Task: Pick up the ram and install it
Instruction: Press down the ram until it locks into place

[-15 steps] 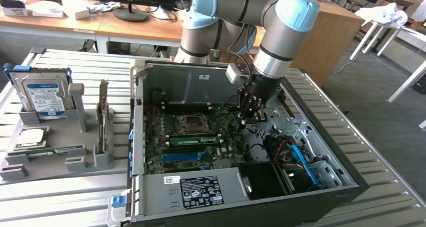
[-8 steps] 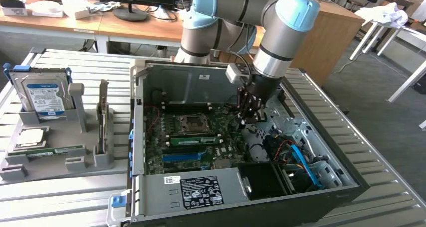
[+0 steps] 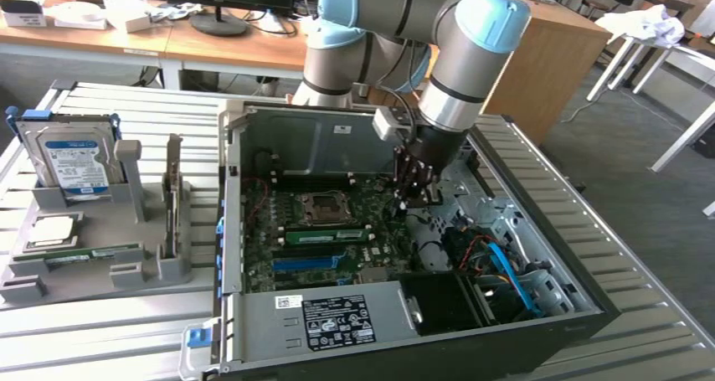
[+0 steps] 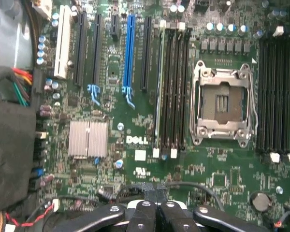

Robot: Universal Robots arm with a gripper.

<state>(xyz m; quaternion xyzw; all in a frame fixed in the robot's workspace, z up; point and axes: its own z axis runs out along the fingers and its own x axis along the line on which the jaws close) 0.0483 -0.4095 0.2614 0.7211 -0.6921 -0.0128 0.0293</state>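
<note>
Ram (image 3: 95, 254), thin flat green strip in grey moulded holder (image 3: 67, 282); end effector (image 3: 409, 200), dark fingers closed, empty, over motherboard (image 3: 264, 245).

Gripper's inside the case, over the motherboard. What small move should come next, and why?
Probably move left in the exterior view, staying low, towards the ram slots. The gripper is shut with nothing in it, above the motherboard, while a green ram stick stands in a slot to its left.

Silver-grey arm (image 3: 453, 105), pale blue joint caps (image 3: 497, 12), black linked fingers (image 4: 144, 218)
</note>
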